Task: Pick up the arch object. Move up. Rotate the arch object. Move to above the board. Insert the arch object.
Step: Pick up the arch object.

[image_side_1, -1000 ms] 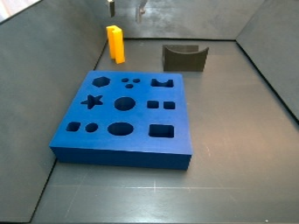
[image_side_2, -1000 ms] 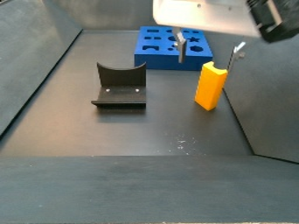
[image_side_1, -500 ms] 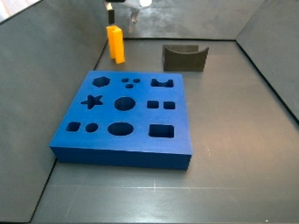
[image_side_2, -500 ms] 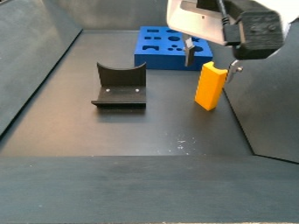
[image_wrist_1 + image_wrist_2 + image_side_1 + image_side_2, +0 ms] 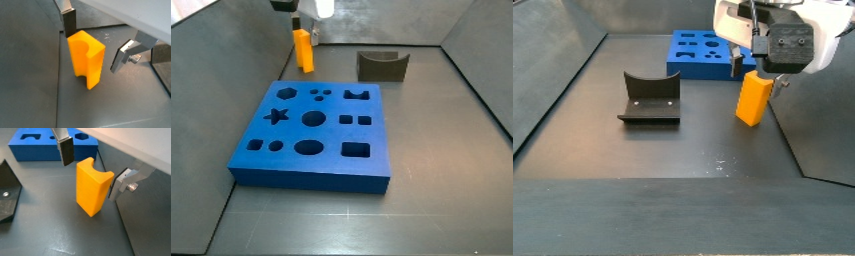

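Two silver fingers of the gripper [image 5: 97,37] stand spread apart on either side of the arch object [image 5: 85,58], one finger [image 5: 65,148] and the other [image 5: 123,183] flanking its upper part without visibly pressing it. The orange-yellow block stands upright on the dark floor near a wall, in a side view [image 5: 752,97] directly beneath the gripper [image 5: 758,72]. Behind it lies the board [image 5: 698,51]; in a side view the fixture [image 5: 648,98] stands well apart.

Both wrist views looked down close past the gripper [image 5: 93,42] onto the arch [image 5: 92,186]; both side views faced the board [image 5: 311,133] from opposite ends.
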You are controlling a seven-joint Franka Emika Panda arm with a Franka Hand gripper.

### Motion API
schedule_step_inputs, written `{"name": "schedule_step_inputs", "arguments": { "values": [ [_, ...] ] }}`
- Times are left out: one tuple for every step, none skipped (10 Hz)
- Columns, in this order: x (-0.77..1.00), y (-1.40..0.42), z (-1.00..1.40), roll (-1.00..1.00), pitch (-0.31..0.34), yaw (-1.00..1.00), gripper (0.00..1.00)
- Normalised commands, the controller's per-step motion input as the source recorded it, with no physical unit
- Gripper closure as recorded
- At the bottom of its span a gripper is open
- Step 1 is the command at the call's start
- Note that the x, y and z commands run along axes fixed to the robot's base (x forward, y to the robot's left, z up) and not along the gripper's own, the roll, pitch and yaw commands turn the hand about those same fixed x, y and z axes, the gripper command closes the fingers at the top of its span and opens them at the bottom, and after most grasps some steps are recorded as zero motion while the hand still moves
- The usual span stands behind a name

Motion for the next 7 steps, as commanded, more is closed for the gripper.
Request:
{"name": "schedule_step_inputs", "arguments": {
  "values": [
    [0.12, 0.0, -0.79, -0.17, 0.0, -0.1, 0.0],
    [0.11, 0.0, -0.87, -0.14, 0.0, -0.08, 0.0],
    [0.01, 0.0, -0.82, -0.16, -0.014, -0.23, 0.0],
    [0.0, 0.0, -0.69, -0.22, -0.121, -0.27, 0.0],
    [-0.03, 0.0, -0.67, -0.23, -0.127, -0.26, 0.0],
    [-0.14, 0.0, -0.62, -0.26, -0.14, -0.2, 0.0],
    [-0.24, 0.0, -0.55, -0.31, -0.146, -0.14, 0.0]
  ]
}}
